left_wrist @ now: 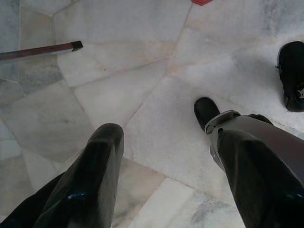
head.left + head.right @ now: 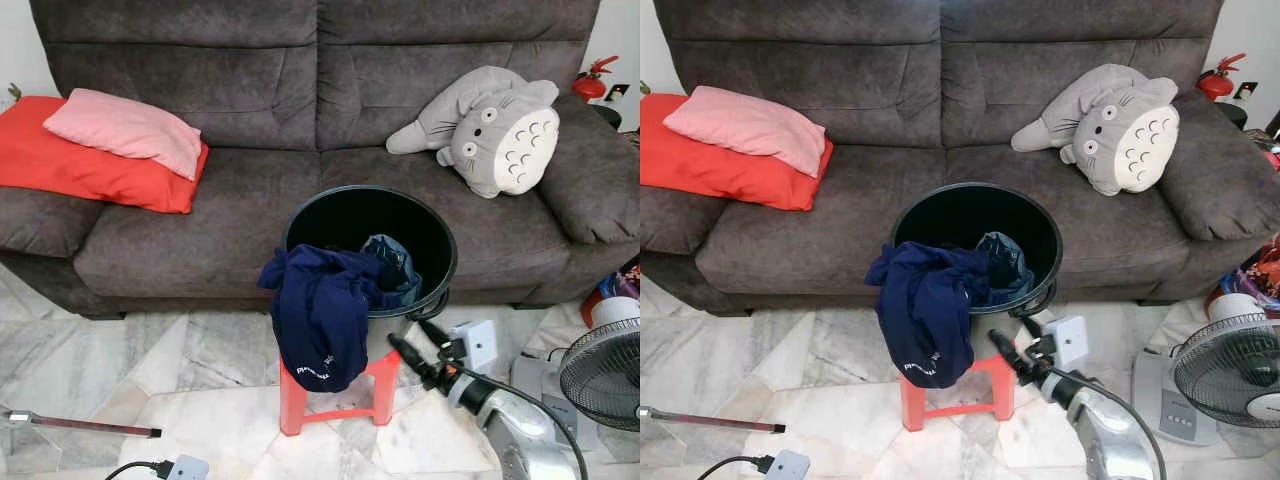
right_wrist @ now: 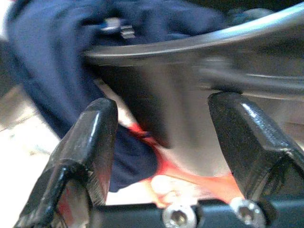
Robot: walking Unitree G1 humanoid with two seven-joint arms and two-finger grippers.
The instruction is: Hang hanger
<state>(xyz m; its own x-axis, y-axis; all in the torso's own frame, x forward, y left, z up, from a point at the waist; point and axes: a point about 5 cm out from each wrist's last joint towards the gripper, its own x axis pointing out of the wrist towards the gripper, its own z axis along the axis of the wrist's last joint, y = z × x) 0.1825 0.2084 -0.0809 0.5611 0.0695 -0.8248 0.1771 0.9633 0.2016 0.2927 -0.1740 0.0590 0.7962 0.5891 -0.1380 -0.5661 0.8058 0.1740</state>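
Observation:
No hanger can be made out. A black bucket stands on a red stool in front of the sofa. A navy garment drapes over its front rim, and a darker cloth lies inside. My right gripper is open, low at the bucket's right side, just short of its wall. In the right wrist view the right gripper faces the bucket's side and the navy garment. My left gripper hangs open over the marble floor with nothing between its fingers.
A grey sofa holds a red cushion, a pink pillow and a grey plush toy. A fan stands at the right. A dark red rod lies on the floor at the left.

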